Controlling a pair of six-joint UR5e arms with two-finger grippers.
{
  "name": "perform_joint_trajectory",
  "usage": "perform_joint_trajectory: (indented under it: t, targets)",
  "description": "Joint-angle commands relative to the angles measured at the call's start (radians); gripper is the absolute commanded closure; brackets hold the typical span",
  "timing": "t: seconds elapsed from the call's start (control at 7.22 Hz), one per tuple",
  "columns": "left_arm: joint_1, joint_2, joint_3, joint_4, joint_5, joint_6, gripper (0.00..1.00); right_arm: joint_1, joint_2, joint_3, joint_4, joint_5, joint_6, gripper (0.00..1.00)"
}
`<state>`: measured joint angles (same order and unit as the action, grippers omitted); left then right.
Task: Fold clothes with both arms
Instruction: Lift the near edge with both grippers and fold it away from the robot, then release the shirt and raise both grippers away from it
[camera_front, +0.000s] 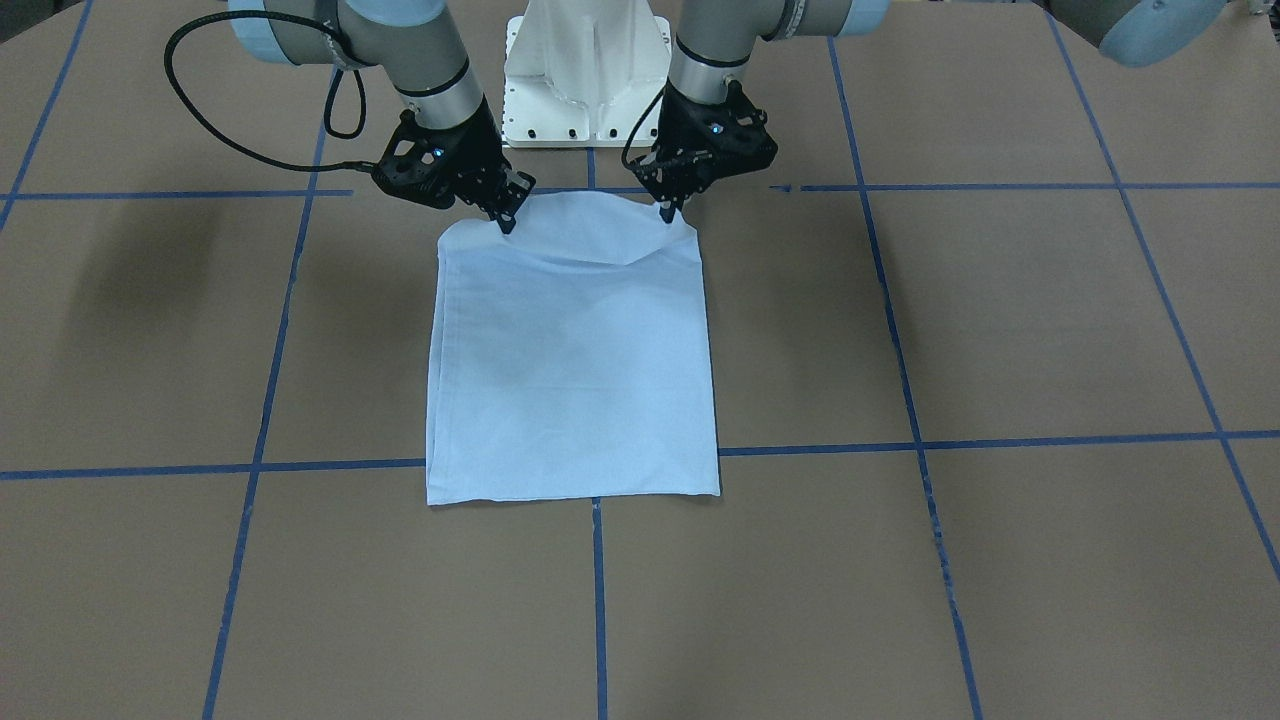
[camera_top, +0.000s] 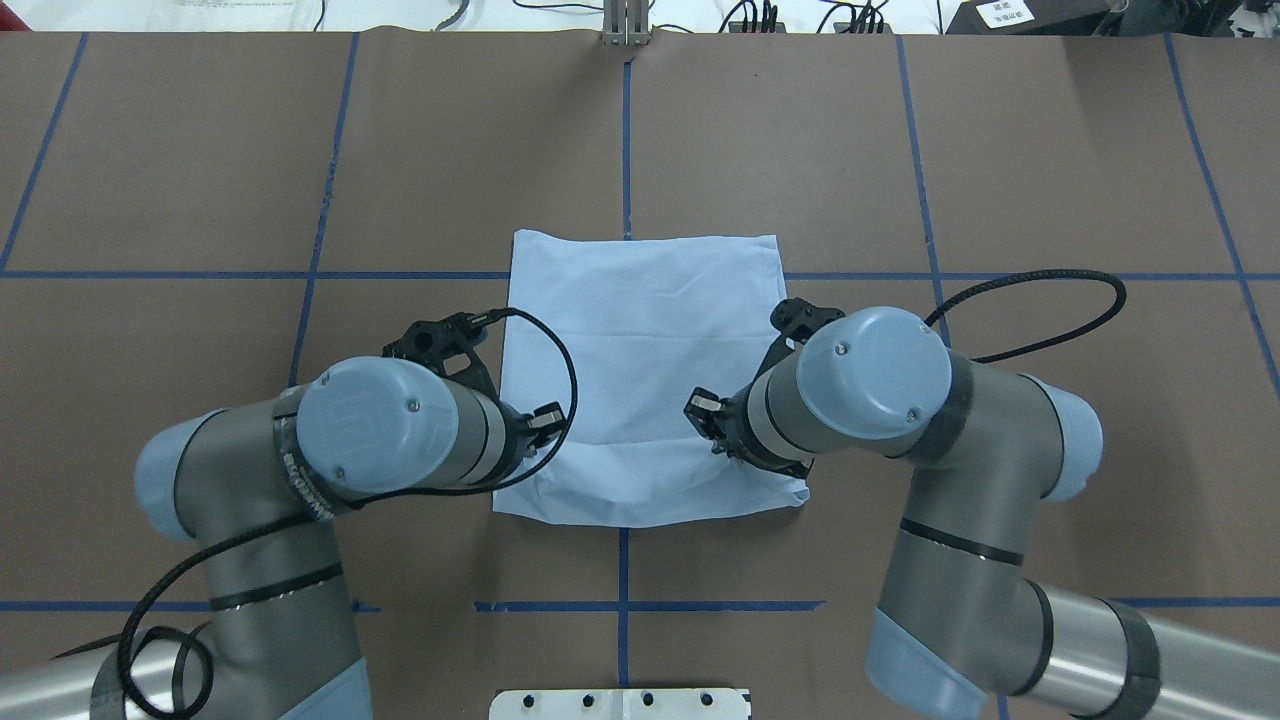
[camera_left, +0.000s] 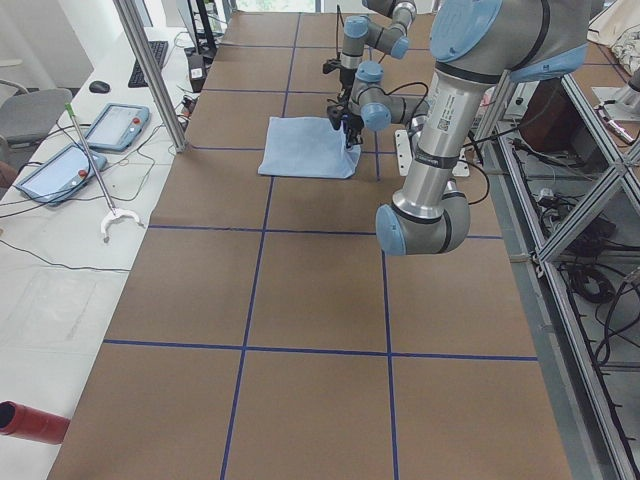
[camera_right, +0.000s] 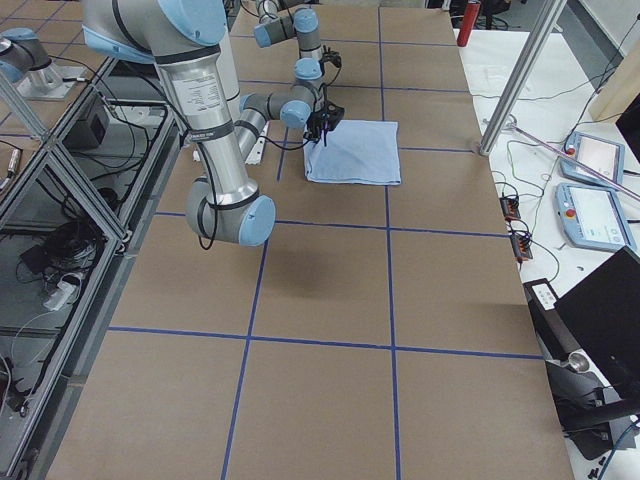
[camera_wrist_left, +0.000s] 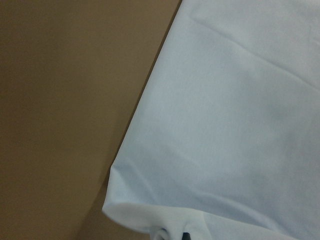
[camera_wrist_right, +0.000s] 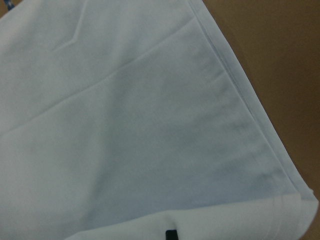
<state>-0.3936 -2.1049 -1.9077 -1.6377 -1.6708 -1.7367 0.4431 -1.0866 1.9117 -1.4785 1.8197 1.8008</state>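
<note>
Jaws of the left arm (camera_top: 380, 440) are closed on the robot-side edge of the folded pale blue shirt (camera_top: 640, 340), which lies in the bench's (camera_top: 200, 150) middle. Jaws of the right arm (camera_top: 880, 375) clamp that same edge, the 2 grips holding it slightly raised.

Grey-silver tubular arms (camera_top: 270, 560) with light blue joint caps (camera_top: 872, 372), black cables (camera_top: 1060, 273).

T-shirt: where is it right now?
Overhead view: the T-shirt lies centred on the blue tape line, its near edge pinched by the left gripper and right gripper.
</note>
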Motion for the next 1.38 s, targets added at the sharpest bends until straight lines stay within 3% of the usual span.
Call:
perform_joint_trajectory:
  t: [0.0,0.42,0.55,0.69,0.83,0.97,1.11,1.25]
  targets:
    - [-0.065,-0.024,0.104,-0.103,-0.001,0.009,1.0,0.074,0.089,-0.124,0.0,0.018,0.002,1.0]
    - [-0.121,-0.087,0.186,-0.143,-0.001,0.011,1.0,0.144,0.186,-0.279,0.001,0.056,0.0,1.0]
    - [-0.151,-0.136,0.294,-0.221,0.0,0.011,1.0,0.173,0.256,-0.392,0.013,0.078,-0.001,1.0]
    - [-0.192,-0.171,0.408,-0.285,0.0,0.014,1.0,0.213,0.289,-0.54,0.149,0.107,-0.001,1.0]
    - [-0.265,-0.211,0.534,-0.359,0.002,0.026,1.0,0.291,0.338,-0.712,0.273,0.172,-0.035,0.61]
    - [-0.328,-0.222,0.647,-0.454,0.002,0.105,0.28,0.334,0.374,-0.802,0.283,0.203,-0.175,0.01]
    - [-0.367,-0.222,0.676,-0.49,0.0,0.144,0.0,0.385,0.375,-0.825,0.282,0.208,-0.257,0.0]
    - [-0.373,-0.224,0.676,-0.493,-0.001,0.176,0.0,0.394,0.376,-0.833,0.282,0.21,-0.285,0.0]
